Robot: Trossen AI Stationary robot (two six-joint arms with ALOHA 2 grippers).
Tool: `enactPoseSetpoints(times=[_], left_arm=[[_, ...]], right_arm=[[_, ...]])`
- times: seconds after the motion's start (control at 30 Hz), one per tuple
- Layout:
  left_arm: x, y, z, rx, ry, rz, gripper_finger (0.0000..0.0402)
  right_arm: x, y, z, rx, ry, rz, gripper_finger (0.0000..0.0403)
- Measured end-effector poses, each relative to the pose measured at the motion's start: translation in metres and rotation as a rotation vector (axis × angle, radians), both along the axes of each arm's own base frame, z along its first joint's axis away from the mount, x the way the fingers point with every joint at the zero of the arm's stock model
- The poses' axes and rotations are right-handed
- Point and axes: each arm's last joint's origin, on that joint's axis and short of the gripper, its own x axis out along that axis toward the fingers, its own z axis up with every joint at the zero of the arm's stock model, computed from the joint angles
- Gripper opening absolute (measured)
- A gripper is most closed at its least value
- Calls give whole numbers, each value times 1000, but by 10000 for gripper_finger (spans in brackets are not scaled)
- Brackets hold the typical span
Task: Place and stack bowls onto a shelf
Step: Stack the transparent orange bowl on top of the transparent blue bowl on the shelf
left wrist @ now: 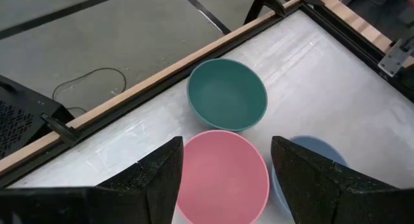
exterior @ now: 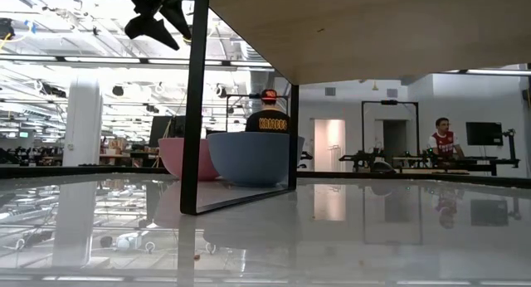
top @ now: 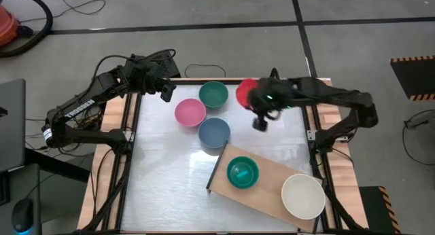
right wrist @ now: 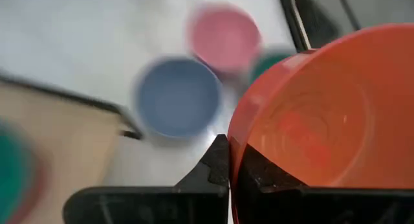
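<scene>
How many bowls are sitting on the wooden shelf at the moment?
2 clearly: a white bowl at one end of the shelf and a teal-green bowl near its dark edge; smaller bowls may be nested inside it, hidden.

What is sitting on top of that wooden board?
On the board sit a white bowl and a green bowl with a smaller blue-green one nested inside. Whether anything lies beneath that one is hidden.
</scene>
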Motion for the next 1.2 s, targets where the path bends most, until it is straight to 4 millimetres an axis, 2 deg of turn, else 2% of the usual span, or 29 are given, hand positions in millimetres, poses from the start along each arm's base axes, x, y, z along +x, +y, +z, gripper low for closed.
enactPoseSetpoints(times=[0.17,0.3,0.4,0.57,0.7,0.97,1.2], left_arm=[[0,0,0,0,0,0,219],[0,0,0,0,1,-1,219],[0,0,0,0,1,-1,219],[0,0,-1,-5,7,-1,219],[-1,-1,-2,-1,24,-11,219],[-1,-1,-2,2,27,-15,219],[-1,-1,-2,12,35,-24,219]], right_arm=[[-18,58,38,-114,-105,342,22],[-31,95,58,-107,-196,494,22],[-35,118,64,-97,-240,578,22],[-38,146,61,-43,-239,647,22],[-34,166,49,-14,-178,673,22],[-19,189,30,-13,-103,700,22],[-6,202,10,-12,-10,690,22]])
